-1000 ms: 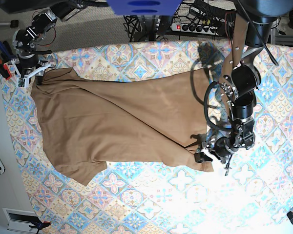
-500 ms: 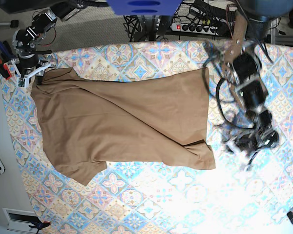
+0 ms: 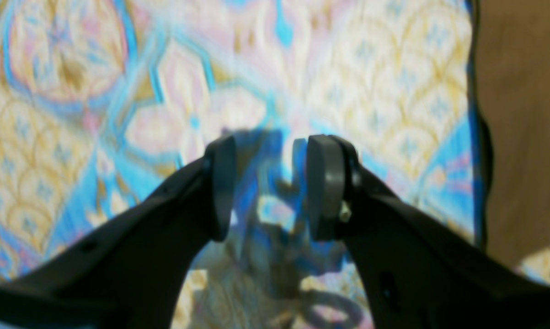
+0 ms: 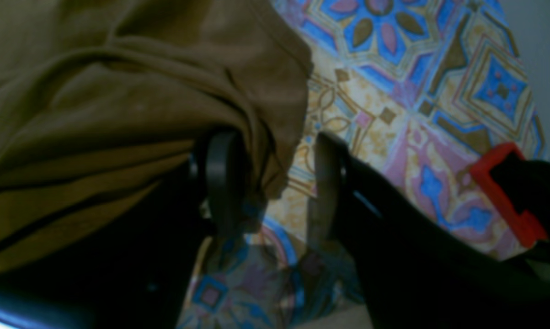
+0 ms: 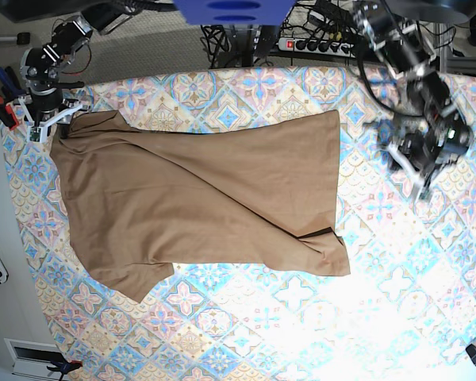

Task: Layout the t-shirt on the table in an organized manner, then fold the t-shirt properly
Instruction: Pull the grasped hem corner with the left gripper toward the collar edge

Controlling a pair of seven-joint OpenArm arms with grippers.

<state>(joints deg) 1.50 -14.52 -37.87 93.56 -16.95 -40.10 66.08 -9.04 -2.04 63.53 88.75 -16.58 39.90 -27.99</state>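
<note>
T-shirt (image 5: 198,198) of plain tan-brown soft fabric lies spread on the pastel tile-patterned tabletop (image 5: 246,325), long axis left–right. Right gripper (image 4: 270,183), jaws parted, straddles a bunched shirt edge at the far-left corner. Left gripper (image 3: 265,187), jaws released and empty, hovers beside the hem edge.

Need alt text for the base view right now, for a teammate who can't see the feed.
A tan t-shirt lies spread across the patterned table, creased diagonally. The right gripper sits at its far-left corner; the left gripper hovers clear of its right edge.
</note>
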